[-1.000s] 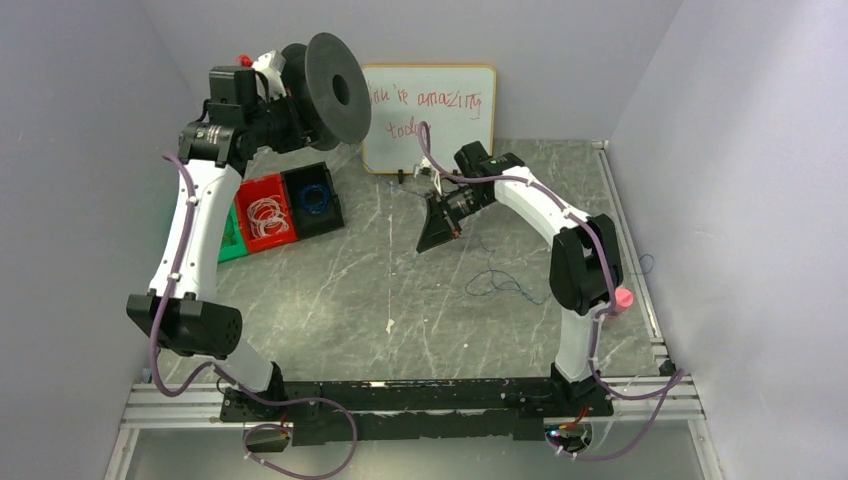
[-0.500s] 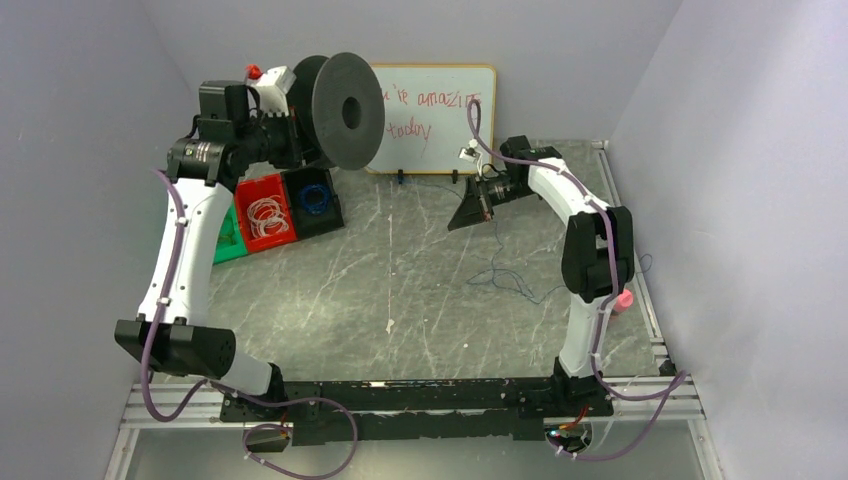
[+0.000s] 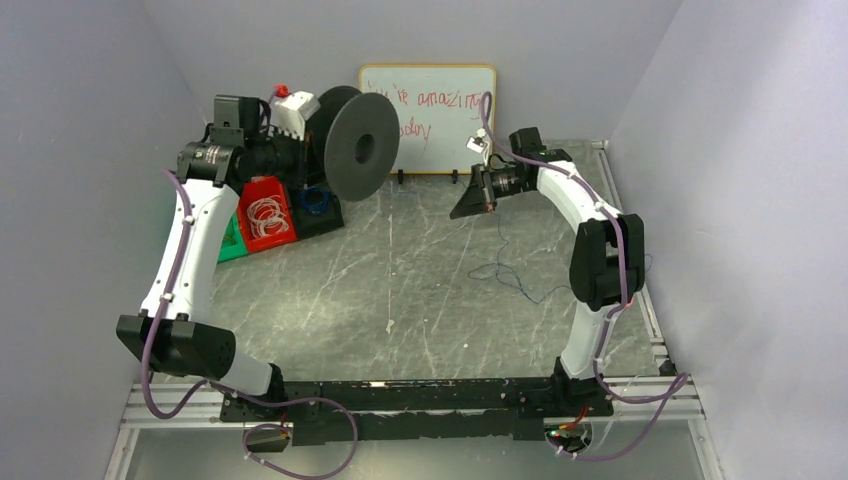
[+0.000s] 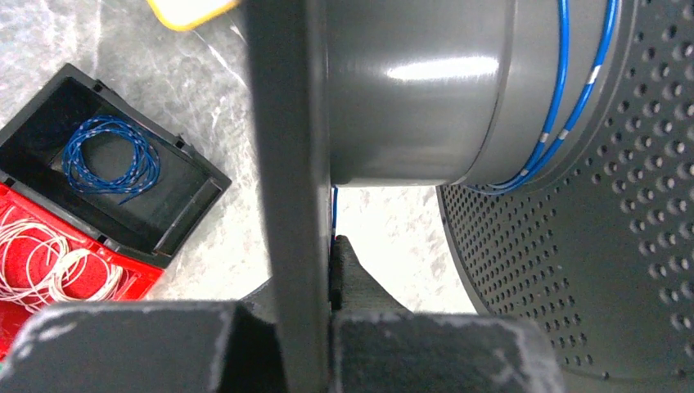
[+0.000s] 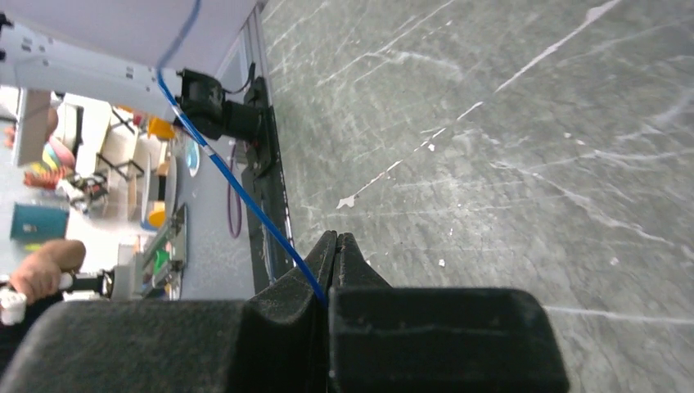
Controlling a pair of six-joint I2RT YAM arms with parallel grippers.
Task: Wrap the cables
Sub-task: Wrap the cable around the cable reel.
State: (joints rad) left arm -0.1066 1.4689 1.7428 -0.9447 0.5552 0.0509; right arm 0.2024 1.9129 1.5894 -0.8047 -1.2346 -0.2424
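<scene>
Left gripper point(image 4: 331, 255) is clenched on the near flange of the spool point(image 3: 360, 148); blue cable point(image 4: 561, 57) is wound on the spool hub. Right of the spool, the right gripper point(image 5: 336, 239) is clenched on the cable, whose slack lies on the table point(image 3: 420, 270).

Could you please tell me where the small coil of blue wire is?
In the top view, the small coil of blue wire lies inside the black plastic bin at the far left of the table, beside the red plastic bin.
</scene>
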